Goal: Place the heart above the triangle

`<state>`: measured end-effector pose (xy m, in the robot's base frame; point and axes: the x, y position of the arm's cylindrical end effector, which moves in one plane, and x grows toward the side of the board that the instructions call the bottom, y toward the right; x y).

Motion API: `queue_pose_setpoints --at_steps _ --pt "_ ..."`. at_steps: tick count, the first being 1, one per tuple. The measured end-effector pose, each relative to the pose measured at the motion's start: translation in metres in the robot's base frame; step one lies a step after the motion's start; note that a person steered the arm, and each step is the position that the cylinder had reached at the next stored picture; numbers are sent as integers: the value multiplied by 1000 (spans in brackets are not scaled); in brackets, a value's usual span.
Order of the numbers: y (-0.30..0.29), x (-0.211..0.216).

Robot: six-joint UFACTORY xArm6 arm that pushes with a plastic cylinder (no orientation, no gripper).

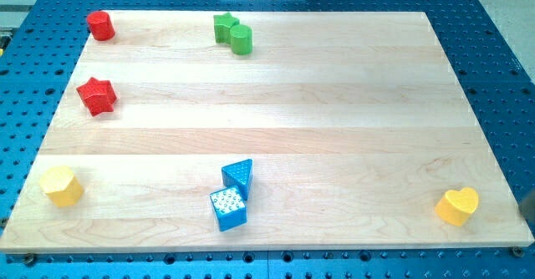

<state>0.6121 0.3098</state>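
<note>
The yellow heart [457,206] is being seen at the surface's [334,103] bottom-right corner, well apart from the blue triangle [238,177] at bottom centre, w/ a blue cube [228,209] touching it just below. My tip is being partly shown at the right edge; pincer state can't be told.

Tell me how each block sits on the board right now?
Yellow heart: flat, bottom right corner.
Blue triangle: flat, touching the blue cube.
Green star: touching the green cylinder.
Red star: alone, left.
Red cylinder: top left.
Yellow hexagon: bottom left.
My tip: partly showing, right edge.
</note>
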Motion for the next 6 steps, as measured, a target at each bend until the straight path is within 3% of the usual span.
queue_pose_setpoints --at_steps 1,2,6 --pt "-59 -2" --pt "-114 -48" --pt "-394 -145"
